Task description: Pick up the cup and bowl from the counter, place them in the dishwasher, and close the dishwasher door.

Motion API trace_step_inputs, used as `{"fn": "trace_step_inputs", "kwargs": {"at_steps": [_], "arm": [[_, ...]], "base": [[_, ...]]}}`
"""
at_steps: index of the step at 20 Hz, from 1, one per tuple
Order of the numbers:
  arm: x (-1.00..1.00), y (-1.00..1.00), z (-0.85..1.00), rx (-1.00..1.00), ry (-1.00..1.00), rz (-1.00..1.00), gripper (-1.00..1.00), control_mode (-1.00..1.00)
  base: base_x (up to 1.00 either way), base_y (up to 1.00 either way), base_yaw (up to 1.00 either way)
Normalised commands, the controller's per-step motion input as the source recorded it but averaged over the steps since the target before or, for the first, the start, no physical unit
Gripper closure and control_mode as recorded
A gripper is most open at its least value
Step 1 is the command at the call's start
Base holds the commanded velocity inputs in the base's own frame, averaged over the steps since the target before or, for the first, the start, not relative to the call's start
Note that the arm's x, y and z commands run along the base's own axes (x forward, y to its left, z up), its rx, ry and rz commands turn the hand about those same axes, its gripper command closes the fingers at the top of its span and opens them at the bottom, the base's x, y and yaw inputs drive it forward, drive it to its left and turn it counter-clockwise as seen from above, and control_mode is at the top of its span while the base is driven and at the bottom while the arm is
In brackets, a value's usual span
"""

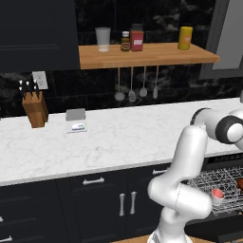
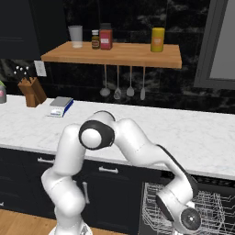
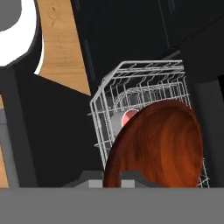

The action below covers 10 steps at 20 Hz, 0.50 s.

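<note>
I see my arm (image 2: 137, 151) bent down over the counter (image 2: 202, 137) edge into the dishwasher (image 2: 215, 206) wire rack.

A wooden shelf (image 1: 147, 56) is mounted on the dark wall, and a grey tumbler (image 1: 103, 39), a small brown bottle (image 1: 125, 41), a red jar (image 1: 137, 37) and a yellow canister (image 1: 185, 38) are stood on it. Four utensils (image 1: 137, 90) are hung beneath. A knife block (image 1: 35, 108) is placed near a small scale (image 1: 76, 119).
</note>
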Motion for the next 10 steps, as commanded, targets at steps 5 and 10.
{"fn": "trace_step_inputs", "kwargs": {"at_steps": [5, 10], "arm": [[-0.18, -0.51, -0.21, 0.1, -0.27, 0.09, 1.0, -1.0], [-0.11, 0.04, -0.66, -0.01, -0.19, 0.11, 1.0, -1.0]], "base": [[0.0, 0.0, 0.0], [0.0, 0.0, 0.0]]}}
